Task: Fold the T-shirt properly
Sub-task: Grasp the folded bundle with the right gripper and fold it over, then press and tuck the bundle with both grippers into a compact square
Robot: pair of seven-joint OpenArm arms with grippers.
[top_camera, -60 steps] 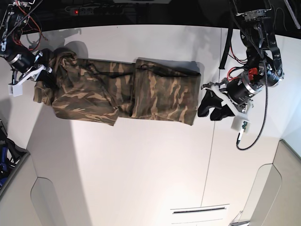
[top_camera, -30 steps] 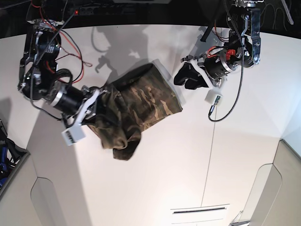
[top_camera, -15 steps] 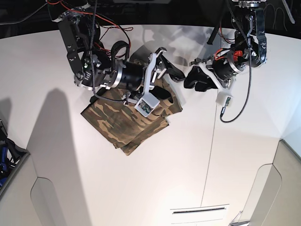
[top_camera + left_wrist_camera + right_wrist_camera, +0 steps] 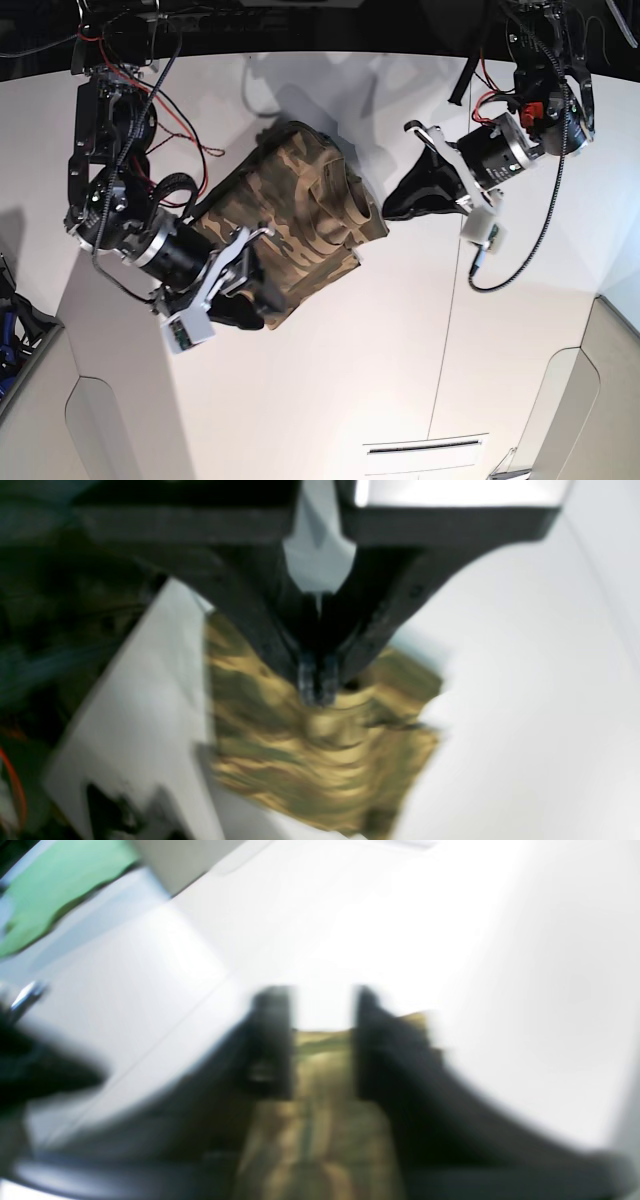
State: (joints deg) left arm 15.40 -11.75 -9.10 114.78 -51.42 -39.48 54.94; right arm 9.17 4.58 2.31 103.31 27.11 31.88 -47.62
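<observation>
The camouflage T-shirt (image 4: 300, 200) lies as a compact, lumpy folded bundle at the table's middle. My right gripper (image 4: 250, 300) is at the bundle's near-left corner. In the blurred right wrist view its fingers (image 4: 270, 1040) stand a little apart with the T-shirt's cloth (image 4: 320, 1120) between them. My left gripper (image 4: 392, 205) is shut and points at the bundle's right edge. In the left wrist view the left gripper (image 4: 317, 687) has its tips pressed together right over the T-shirt (image 4: 320, 760). Whether it pinches any cloth there I cannot tell.
The white table (image 4: 330, 380) has a seam running down its right half and a slot (image 4: 425, 447) near the front. Grey panels (image 4: 40, 410) flank the front corners. Loose cables (image 4: 510, 260) hang from the left arm. The table's back edge borders a dark area.
The right arm has swung from above the bundle's far side to its near-left corner, and its jaws have widened. The left gripper has shut. The bundle looks more bunched.
</observation>
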